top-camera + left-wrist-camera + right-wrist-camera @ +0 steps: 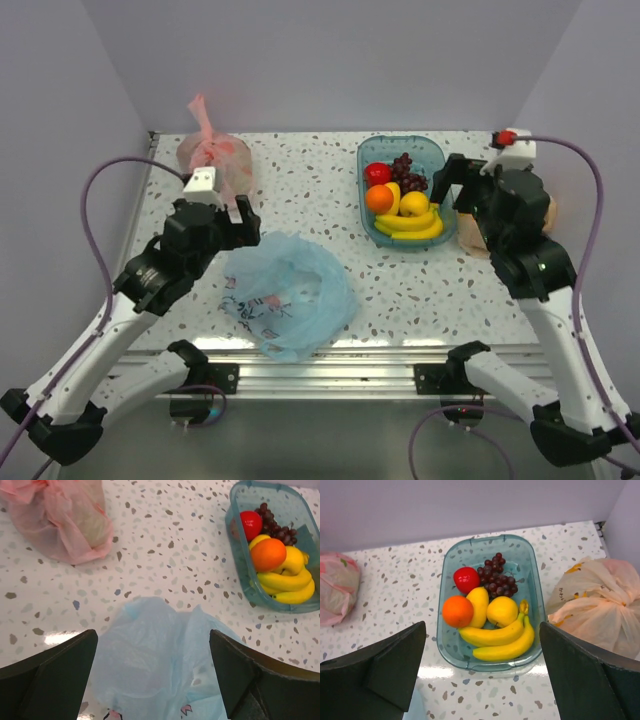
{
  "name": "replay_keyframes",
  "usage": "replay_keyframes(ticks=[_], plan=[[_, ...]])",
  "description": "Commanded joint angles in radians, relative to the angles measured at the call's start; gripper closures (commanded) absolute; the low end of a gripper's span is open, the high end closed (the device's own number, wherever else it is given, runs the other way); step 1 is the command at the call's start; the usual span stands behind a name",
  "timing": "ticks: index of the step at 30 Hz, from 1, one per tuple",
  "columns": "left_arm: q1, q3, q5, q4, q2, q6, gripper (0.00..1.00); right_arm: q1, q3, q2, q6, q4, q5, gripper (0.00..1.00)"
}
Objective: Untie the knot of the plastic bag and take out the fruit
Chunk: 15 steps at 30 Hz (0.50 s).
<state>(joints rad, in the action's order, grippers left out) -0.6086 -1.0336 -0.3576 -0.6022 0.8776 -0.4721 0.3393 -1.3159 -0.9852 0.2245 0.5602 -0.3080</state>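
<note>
The plastic bag (290,292) lies slack at six o'clock, its fruit (412,205) evidently moved to the teal tub (400,140) at one o'clock. The left gripper (152,665) and right gripper (482,665) gape empty.

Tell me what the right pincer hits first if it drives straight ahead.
Probably the back wall: the right pincer, open, points nearly level, high above the teal tray, though depth is unclear.
</note>
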Motion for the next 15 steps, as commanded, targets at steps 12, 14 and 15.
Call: replay_keyframes(ticks=[12,14,15], plan=[[0.006,0.030,-0.451,-0.102,-0.387,0.013,0.00,0.001,0.366,0.563,-0.013,-0.002,-0.105,0.01],[0.004,0.053,-0.472,-0.116,-0.439,-0.003,0.00,0.000,0.402,0.603,-0.011,-0.014,-0.114,0.01],[0.004,0.061,-0.478,-0.122,-0.457,-0.011,0.00,0.001,0.414,0.615,-0.016,-0.020,-0.112,0.01]])
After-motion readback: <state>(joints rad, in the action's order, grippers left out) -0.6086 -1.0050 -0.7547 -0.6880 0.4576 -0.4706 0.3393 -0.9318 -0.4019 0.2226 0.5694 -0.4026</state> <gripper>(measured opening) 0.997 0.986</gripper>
